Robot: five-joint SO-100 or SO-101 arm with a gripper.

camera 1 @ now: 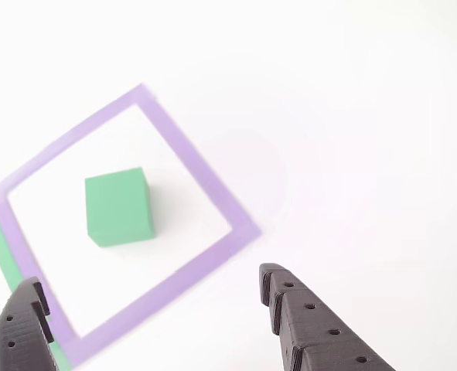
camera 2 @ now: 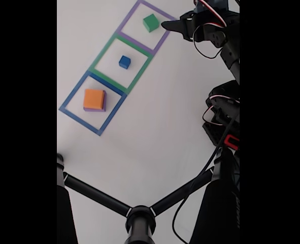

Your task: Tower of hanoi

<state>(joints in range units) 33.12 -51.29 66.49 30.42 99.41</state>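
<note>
Other view shows the black gripper (camera 1: 151, 309) wide apart, empty; it should straddle the green plastic block (camera 1: 118, 207) squarely before closing.

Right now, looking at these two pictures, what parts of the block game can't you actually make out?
- Purple block: in the fixed view the orange block sits on it, leaving a thin edge visible.
- Gripper: in the other view the bottom edge cuts off both fingers; in the fixed view it is partly cut off.
- Green block: its underside is hidden in both views.
- Blue block: too small in the fixed view for detail.
</note>
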